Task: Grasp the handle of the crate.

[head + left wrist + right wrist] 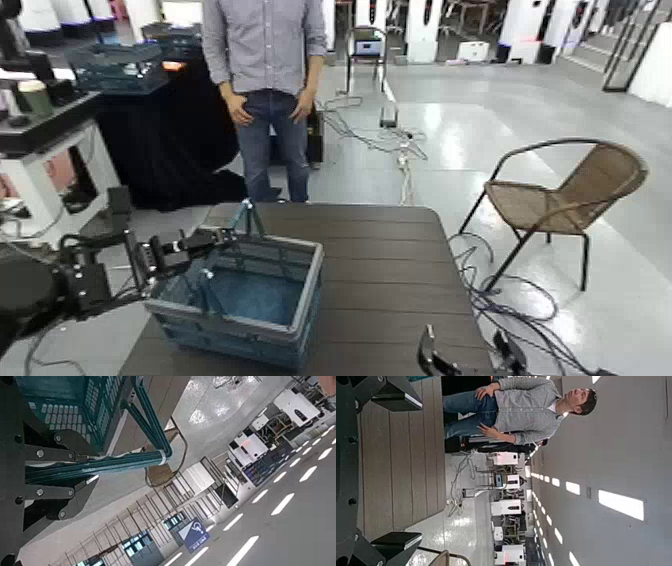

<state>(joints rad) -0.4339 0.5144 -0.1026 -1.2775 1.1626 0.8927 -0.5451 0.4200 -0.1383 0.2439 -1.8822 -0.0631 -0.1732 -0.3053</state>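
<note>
The crate (pixel 304 300) has blue lattice sides and a wide grey rim, and stands on the left half of the dark table (pixel 385 260). Its thin teal handle (pixel 246 218) is swung up over the middle of the crate. My left gripper (pixel 212 243) reaches in from the left and is shut on the handle. In the left wrist view the teal handle bar (pixel 103 465) runs between the fingers (pixel 49 453), with the crate's lattice wall (pixel 79 400) beyond. My right gripper (pixel 468 358) is open and empty at the table's near right edge.
A person (pixel 265 70) stands just behind the table's far edge. A wicker chair (pixel 560 200) stands to the right on the floor, among cables. A darker teal crate (pixel 120 65) sits on a black-draped table at the back left.
</note>
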